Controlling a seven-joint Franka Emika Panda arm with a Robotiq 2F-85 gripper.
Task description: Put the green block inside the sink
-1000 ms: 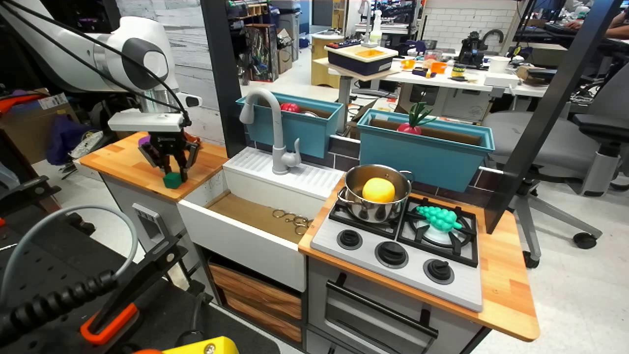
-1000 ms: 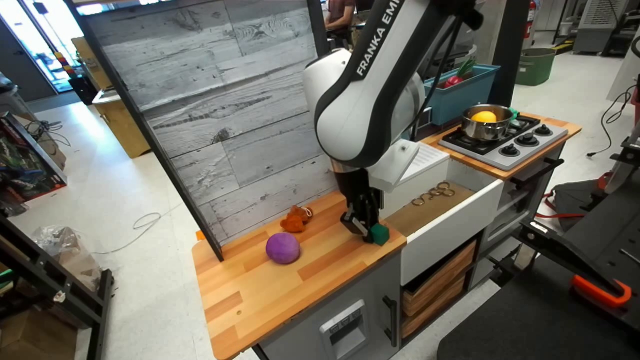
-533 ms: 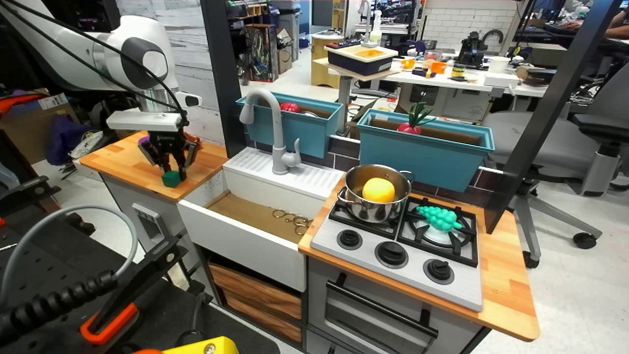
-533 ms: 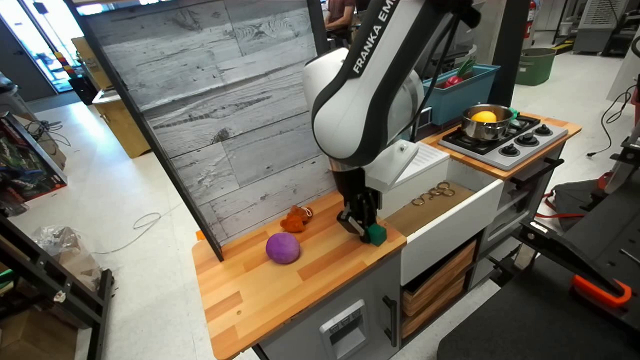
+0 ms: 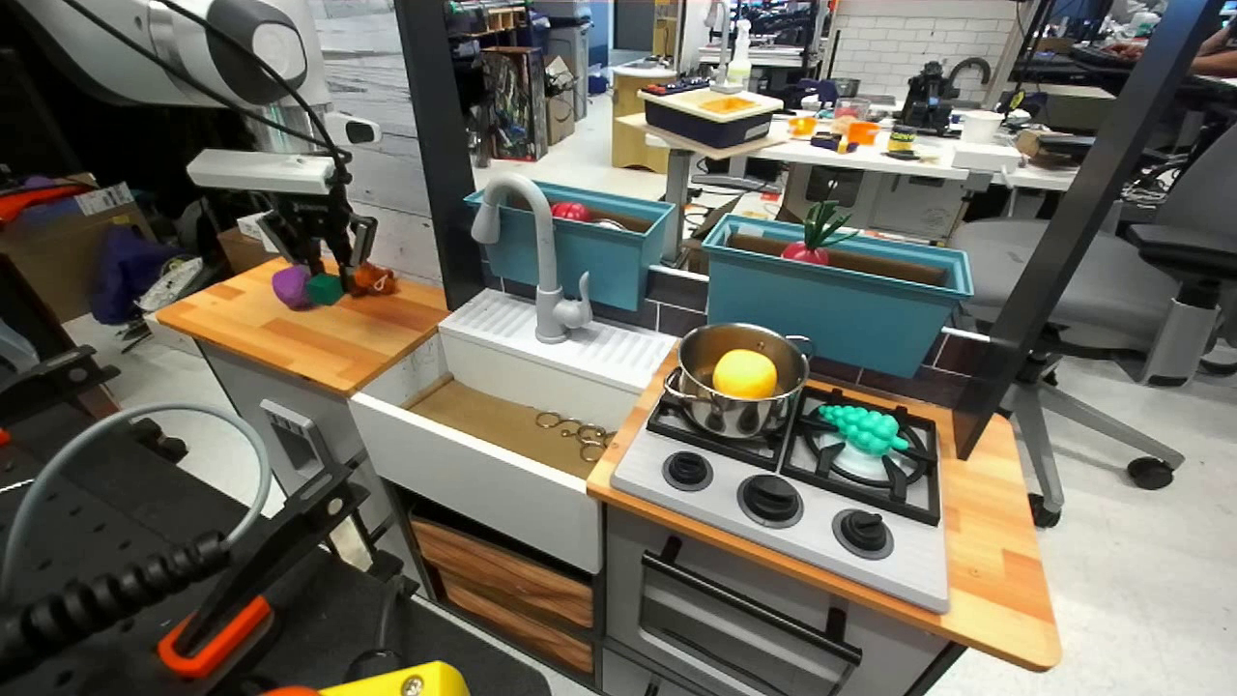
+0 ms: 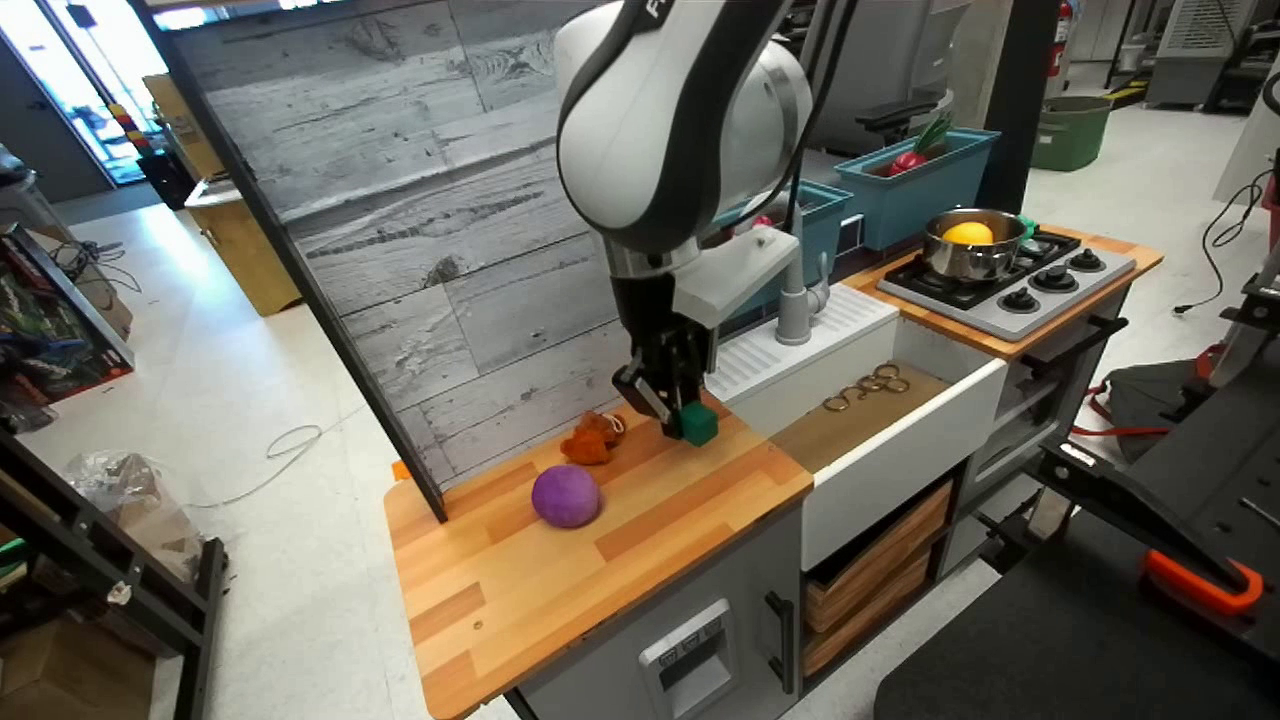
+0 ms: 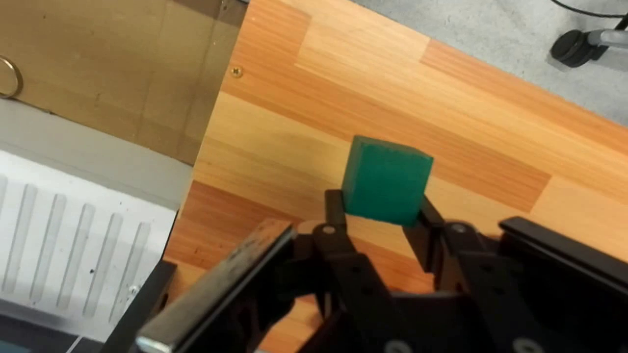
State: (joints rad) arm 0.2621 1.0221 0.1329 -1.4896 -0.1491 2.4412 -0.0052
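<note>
The green block [image 7: 387,179] has come up off the wooden worktop [image 6: 560,590]: half a second ago it was down near the front corner on the sink side, and now it hangs in the air, short of the sink-side edge. The gripper [image 7: 380,203] is clamped on it from two opposite sides, so the pick looks done and the grasp seems to hold. What is left, I judge, is to carry it over that edge into the white apron-front sink [image 5: 474,481], clear of the grey faucet [image 5: 547,256], and let go there. It appears held by one end only, so a knock could twist it.
</note>
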